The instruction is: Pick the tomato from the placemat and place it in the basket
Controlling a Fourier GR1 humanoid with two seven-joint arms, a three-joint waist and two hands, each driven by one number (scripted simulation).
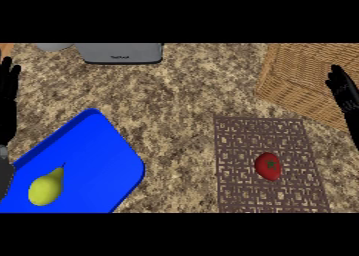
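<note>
The tomato (pixel 268 166) lies on the brown placemat (pixel 245 140), untouched. The right hand (pixel 346 95) (fingers straight, holding nothing) shows at the right edge before the wicker basket (pixel 300 75). It should probably descend from above, curling round the fruit before lifting. The left hand (pixel 3 95) rests released.

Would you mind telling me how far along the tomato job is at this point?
Nothing looks done yet: the tomato lies on the placemat, untouched. Nothing is in hand either: the right hand is open at the right edge, in front of the basket, and the left hand is open at the left edge. The whole job is left: grasping the tomato, lifting it, and placing it in the basket.
</note>
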